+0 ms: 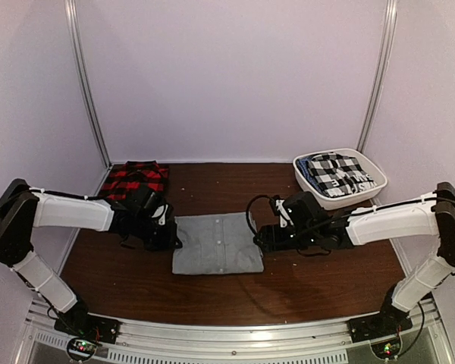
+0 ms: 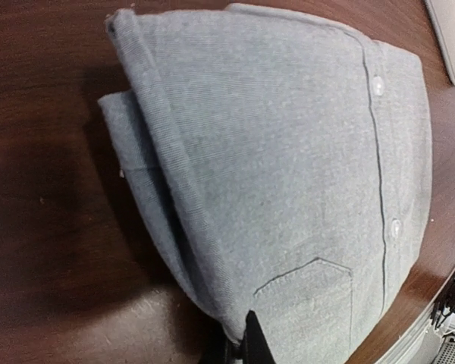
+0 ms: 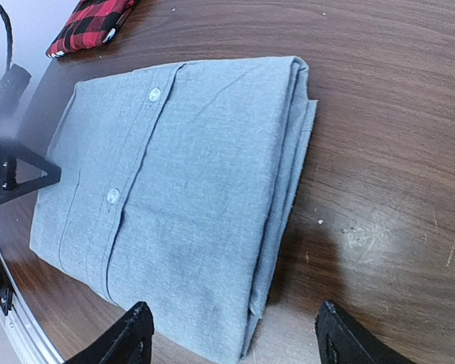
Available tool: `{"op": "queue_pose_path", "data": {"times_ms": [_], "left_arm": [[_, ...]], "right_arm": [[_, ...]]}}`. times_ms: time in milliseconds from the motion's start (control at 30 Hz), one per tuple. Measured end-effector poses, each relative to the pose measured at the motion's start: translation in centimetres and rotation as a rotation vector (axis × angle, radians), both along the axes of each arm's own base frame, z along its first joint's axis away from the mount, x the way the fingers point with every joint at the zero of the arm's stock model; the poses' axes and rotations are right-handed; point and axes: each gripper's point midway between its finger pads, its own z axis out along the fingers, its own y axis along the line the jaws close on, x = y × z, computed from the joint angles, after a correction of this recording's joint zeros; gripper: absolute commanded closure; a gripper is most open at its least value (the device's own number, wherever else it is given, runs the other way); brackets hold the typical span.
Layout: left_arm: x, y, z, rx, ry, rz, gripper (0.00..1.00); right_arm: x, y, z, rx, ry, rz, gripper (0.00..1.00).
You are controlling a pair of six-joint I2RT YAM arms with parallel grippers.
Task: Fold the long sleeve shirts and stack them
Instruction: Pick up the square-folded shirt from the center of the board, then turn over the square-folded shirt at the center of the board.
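Both shirts look folded: the light grey shirt (image 1: 217,243) at table centre, the plaid shirt (image 1: 135,179) back left, well apart. Stacking the 2 is not yet done. The left gripper (image 2: 250,339) has its jaws together at the grey shirt's edge; the right gripper (image 1: 263,239) has its jaws apart at the opposite edge.

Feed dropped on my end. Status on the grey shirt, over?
Left gripper shut on left edge of grey shirt. Right gripper open, straddling its right edge. Shirt folded, mid-table. Plaid shirt far-left, apart.

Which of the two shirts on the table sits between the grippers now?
The plain light grey button-up shirt, folded mid-table between left gripper and right gripper. The red-and-black plaid shirt lies apart at the far-left corner.
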Motion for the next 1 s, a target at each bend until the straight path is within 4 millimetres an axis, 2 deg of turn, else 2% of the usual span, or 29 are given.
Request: {"op": "queue_pose_path", "data": {"times_ms": [200,400,500,667,800,900,1000], "left_arm": [[-0.8,0.9,2.5,-0.004,-0.027,-0.071,1.00],[-1.3,2.5,5.2,0.002,-0.048,-0.113,1.00],[-1.1,2.9,7.1,-0.007,-0.076,-0.129,1.00],[-0.2,3.6,10.1,-0.012,-0.122,-0.139,1.00],[0.8,3.1,13.0,-0.027,-0.175,-0.167,1.00],[1.8,2.0,15.2,-0.062,-0.204,-0.199,1.00],[3.0,0.4,16.9,-0.116,-0.221,-0.229,1.00]], "right_arm": [[1.3,3.5,0.4,0.016,0.010,0.039,0.40],[2.6,7.7,0.1,0.034,0.024,0.071,0.62],[3.3,10.1,-0.5,0.036,0.028,0.092,0.69],[2.9,13.7,-2.6,0.020,0.063,0.133,0.75],[2.2,16.4,-4.4,0.028,0.106,0.164,0.75],[2.3,18.9,-4.4,0.079,0.118,0.172,0.75],[2.6,21.2,-3.5,0.180,0.122,0.166,0.75]]}}
